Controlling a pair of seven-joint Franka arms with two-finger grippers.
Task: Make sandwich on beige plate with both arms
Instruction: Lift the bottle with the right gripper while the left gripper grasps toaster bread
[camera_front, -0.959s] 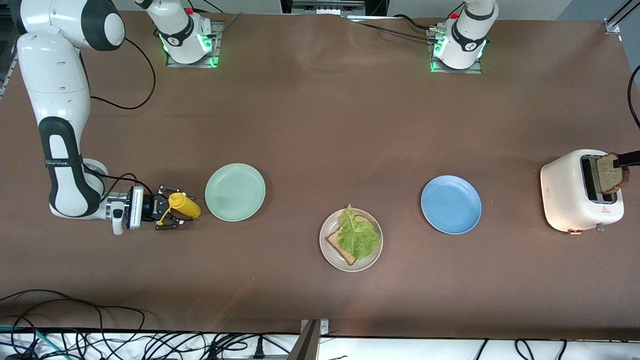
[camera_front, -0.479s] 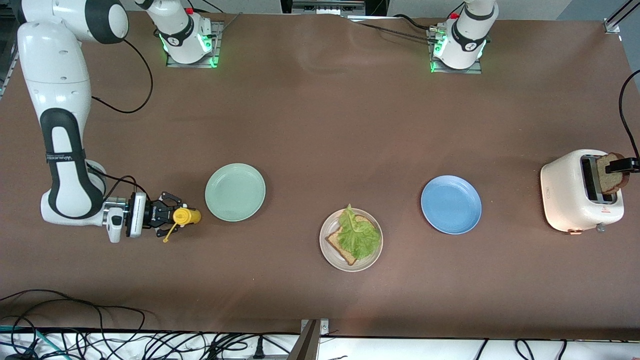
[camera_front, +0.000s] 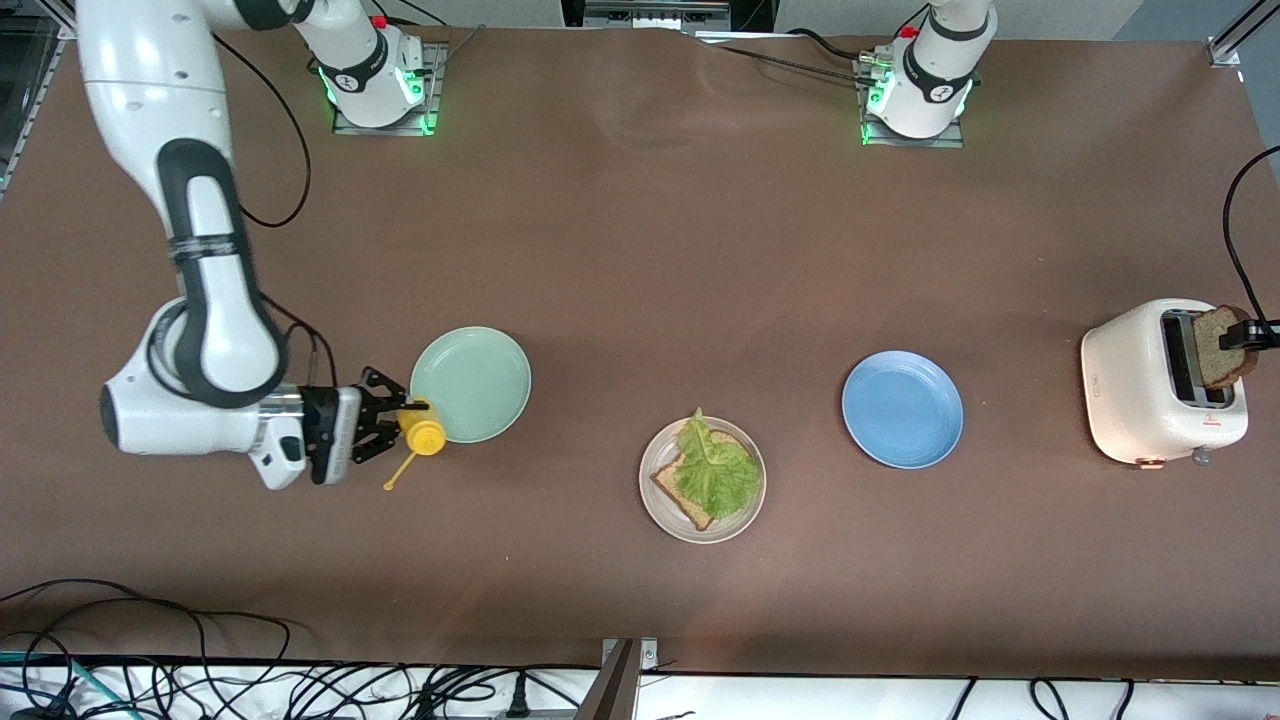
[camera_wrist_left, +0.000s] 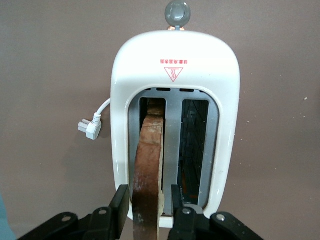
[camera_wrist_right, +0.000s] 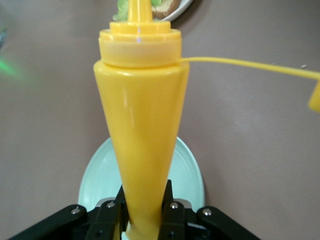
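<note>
The beige plate (camera_front: 752, 500) holds one brown toast slice (camera_front: 682, 492) with a green lettuce leaf (camera_front: 712, 465) on it. A second toast slice (camera_front: 1215, 346) stands up out of the white toaster (camera_front: 1135, 385). My left gripper (camera_wrist_left: 148, 195) reaches over the toaster's top and is open, with a finger on each side of the slice (camera_wrist_left: 149, 150) and a narrow gap showing. Only its black tip (camera_front: 1255, 335) shows in the front view. My right gripper (camera_front: 385, 425) is shut on the yellow squeeze bottle (camera_front: 425, 435), held over the mint-green plate's rim (camera_front: 470, 340).
The blue plate (camera_front: 902, 408) lies between the beige plate and the toaster. The bottle's cap (camera_front: 390, 485) dangles on its yellow tether. A white plug (camera_wrist_left: 90, 127) lies beside the toaster. Cables run along the table edge nearest the camera.
The right arm swung up and carried the bottle toward the mint-green plate. The left gripper's fingers have closed in around the toast slice in the toaster.
</note>
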